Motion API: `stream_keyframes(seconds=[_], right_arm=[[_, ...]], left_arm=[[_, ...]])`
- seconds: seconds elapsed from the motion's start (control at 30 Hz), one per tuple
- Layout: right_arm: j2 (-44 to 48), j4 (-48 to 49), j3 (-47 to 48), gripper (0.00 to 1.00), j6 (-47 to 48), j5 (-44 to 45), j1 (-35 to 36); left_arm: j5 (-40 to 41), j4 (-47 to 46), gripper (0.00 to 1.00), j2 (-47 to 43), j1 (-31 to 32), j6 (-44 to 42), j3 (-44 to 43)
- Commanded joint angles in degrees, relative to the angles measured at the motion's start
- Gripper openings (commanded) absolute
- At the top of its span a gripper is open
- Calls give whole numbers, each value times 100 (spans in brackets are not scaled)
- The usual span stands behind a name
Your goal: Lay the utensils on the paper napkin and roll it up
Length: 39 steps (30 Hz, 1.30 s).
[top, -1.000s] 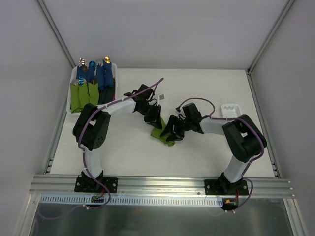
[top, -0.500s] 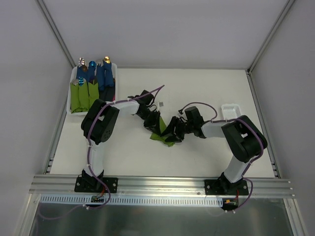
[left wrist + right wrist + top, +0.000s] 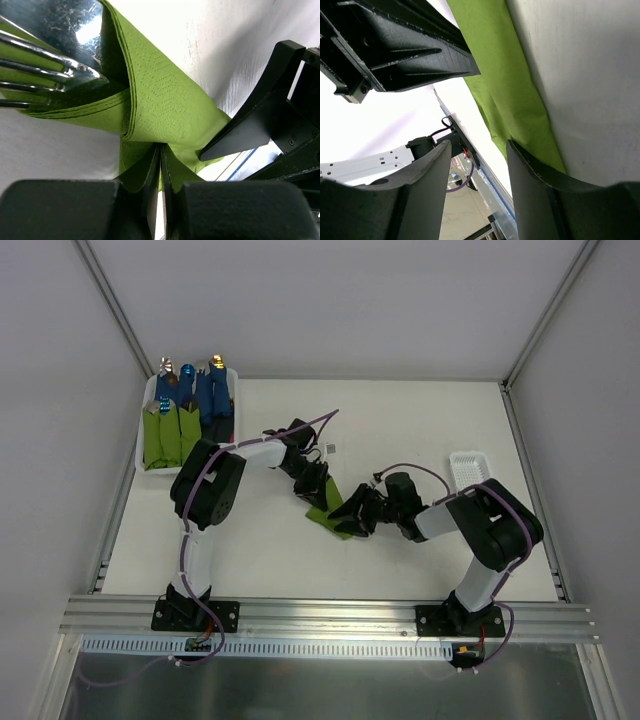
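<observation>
Mid-counter (image 3: 420, 420), the arms met nose to nose over the napkin (image 3: 325, 515), which lay crumpled and half folded on the white surface between them. The left jaws were pressed together, pinching a fold of green paper; the left wrist view showed the sheet (image 3: 165, 105) pulled up into a ridge right at the fingertips. At the open end of that fold, the fork (image 3: 35, 67) poked its tines out, and another steel head (image 3: 65, 20) sat just above it, spoon or knife, hard to call that close up. The right jaws stood apart. In their own wrist view, the napkin (image 3: 510, 90) ran down alongside one finger (image 3: 535, 190), and the gap between the fingers was open, with nothing clamped. The black body of the left arm (image 3: 395, 45) loomed right beside it. Far back at the left corner, a tray (image 3: 142, 430) held green bundles (image 3: 165, 435) and blue bundles (image 3: 210, 400). A small white basket (image 3: 468, 462) sat off to the right.
</observation>
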<state>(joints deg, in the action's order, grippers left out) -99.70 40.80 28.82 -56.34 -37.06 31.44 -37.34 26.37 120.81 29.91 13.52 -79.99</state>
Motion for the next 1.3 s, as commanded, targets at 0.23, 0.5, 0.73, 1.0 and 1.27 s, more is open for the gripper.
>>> stream_keyframes(seconds=[0.23,0.5,0.73,1.0,1.27], right_arm=[[600,-861,-281,53,245,-196,90],[1646,-3944,1405,48,2456,839,90],[1392,-5608,2479,31,3523,1736,64],[901,-5205,2524,18,3410,1553,196],[540,-4739,2075,18,3287,1587,406]], left_arm=[[544,167,4,338,-82,-543,-263],[614,228,3,338,-64,-631,-360],[641,255,2,373,-47,-658,-386],[596,263,1,399,-56,-692,-439],[658,298,2,329,-56,-807,-571]])
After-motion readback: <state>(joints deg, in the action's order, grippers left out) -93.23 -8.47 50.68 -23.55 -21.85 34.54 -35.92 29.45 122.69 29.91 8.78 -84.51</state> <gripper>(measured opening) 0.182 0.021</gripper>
